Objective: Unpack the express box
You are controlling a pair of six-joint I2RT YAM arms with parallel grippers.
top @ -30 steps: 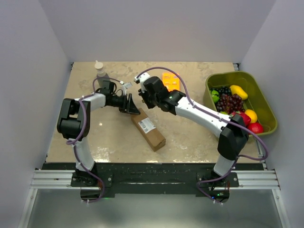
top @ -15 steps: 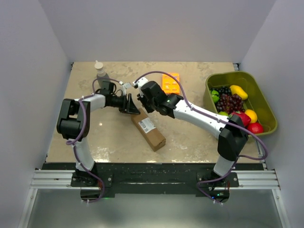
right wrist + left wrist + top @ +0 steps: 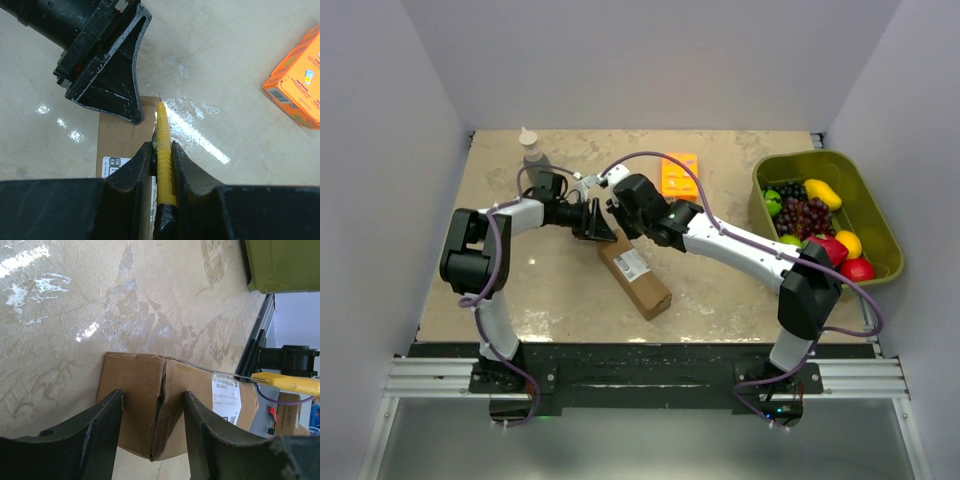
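Arms angled inward, left claw (image 3: 152,402) spread, right claw (image 3: 161,150) clamped on yellow cutter (image 3: 162,127)

— What's the right gripper (image 3: 161,150) holding?
— A yellow cutter (image 3: 161,122), tip at the brown box's (image 3: 120,137) far edge.
— Nearby?
— Left gripper (image 3: 112,75) just beside the tip; orange box (image 3: 300,85) off right.

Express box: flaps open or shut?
Shut. The express box shows no raised flap in left wrist or top views; the yellow cutter tip sits at its end edge.

bright, even light from overhead. white glare streaks the glossy surface (image 3: 200,131) in both wrist views. nearest hand parts look soft.
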